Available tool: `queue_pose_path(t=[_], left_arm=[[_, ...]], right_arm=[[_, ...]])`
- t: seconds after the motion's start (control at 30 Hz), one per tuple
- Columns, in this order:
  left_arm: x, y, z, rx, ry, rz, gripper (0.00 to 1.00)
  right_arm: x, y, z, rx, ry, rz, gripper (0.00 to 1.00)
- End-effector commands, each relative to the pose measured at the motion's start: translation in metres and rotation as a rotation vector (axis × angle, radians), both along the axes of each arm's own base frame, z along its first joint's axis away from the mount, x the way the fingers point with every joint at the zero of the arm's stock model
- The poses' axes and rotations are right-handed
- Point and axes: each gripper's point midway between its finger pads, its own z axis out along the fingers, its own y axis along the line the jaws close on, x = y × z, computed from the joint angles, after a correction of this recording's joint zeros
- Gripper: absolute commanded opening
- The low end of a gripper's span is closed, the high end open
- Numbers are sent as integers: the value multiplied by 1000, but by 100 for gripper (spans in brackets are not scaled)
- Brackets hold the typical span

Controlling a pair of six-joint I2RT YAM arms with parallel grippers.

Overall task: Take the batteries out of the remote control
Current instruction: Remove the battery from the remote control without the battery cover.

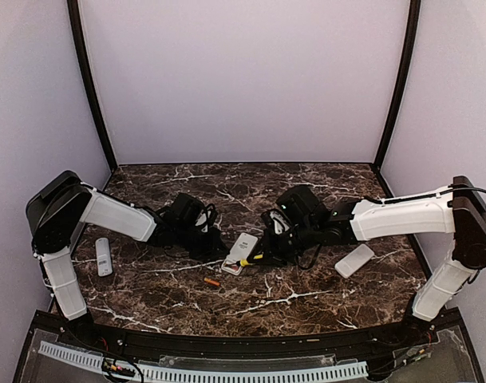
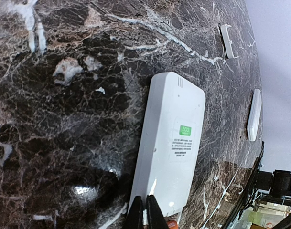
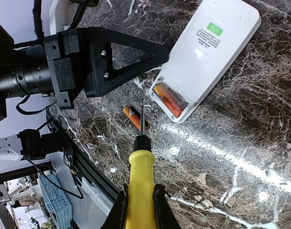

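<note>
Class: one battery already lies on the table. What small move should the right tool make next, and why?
Probably swing the screwdriver tip into the remote's open compartment and lever out the seated battery. The right tool grips the screwdriver, whose tip points near the loose battery, and the left tool is shut at the remote's edge.

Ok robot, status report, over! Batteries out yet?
Left gripper shut, tips against the remote. Right gripper shut on the screwdriver. One loose battery on the table, second battery inside the remote. Nothing in the way.
</note>
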Motion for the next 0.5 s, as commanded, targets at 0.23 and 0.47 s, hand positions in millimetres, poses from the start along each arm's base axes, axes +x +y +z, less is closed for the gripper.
queue_pose_path(t=[0.23,0.47], left_arm=[[-13,-10,19,4,-14,-72,12],[-9,-10,44,-6,-65,-78,23]], right_arm=[[19,-30,22,-88,-161,-58,0],[22,-40,18,-159,-223,8,0]])
